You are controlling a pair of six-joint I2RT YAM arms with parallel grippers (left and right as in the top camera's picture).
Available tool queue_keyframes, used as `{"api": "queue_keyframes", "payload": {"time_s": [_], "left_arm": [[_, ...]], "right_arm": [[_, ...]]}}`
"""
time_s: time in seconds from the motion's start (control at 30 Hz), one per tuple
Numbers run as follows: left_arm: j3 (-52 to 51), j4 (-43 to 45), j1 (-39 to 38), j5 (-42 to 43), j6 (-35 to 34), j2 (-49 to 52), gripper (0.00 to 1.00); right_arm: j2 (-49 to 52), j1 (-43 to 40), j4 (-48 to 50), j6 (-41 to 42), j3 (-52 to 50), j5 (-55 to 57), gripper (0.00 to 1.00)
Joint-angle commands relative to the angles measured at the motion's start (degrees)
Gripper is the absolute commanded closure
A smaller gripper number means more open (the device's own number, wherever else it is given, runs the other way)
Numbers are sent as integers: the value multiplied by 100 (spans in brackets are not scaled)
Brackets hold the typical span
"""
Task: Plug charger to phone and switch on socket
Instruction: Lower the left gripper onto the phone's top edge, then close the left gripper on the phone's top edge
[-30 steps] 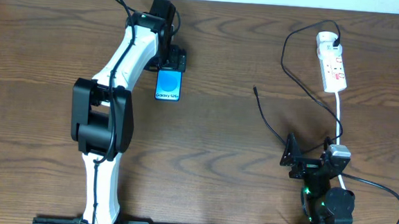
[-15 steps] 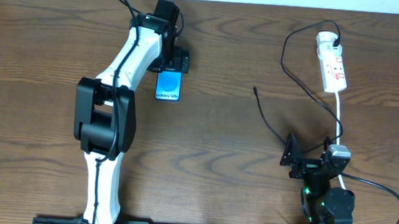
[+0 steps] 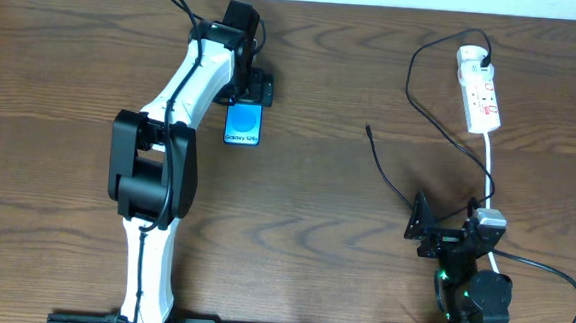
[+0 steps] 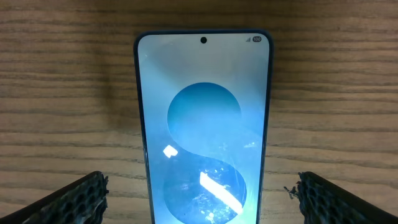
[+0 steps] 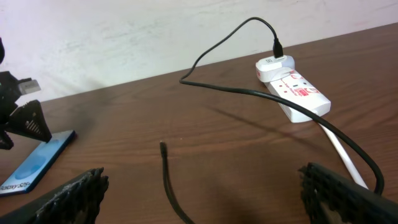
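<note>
The left gripper (image 3: 249, 87) is wide open, and the phone (image 4: 204, 124) lies between its fingers. I think it should grab next. The right gripper (image 5: 211, 196) is wide open too, with the charger (image 5: 163, 149) tip just ahead.

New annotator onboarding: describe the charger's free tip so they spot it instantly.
On the right half of the table lies the white socket, by the far edge. The charger plugged into it is thin, black; its tip rests on bare wood left of the socket. Unlike the thick white cord, it ends free.

Phone (image 4: 204, 124) bottom cropped in left wrist view.
</note>
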Motion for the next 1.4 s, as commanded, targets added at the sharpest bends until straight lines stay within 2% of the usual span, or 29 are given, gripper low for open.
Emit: {"api": "queue_keyframes", "payload": {"time_s": [0.0,1.37], "left_arm": [[109,4,-24,-11,13,122,2],[83,284,-109,-15,57,372,2]], "right_arm": [[-33,33,-17,-72,-11,63,1],[-33,33,-17,-72,-11,63,1]]}}
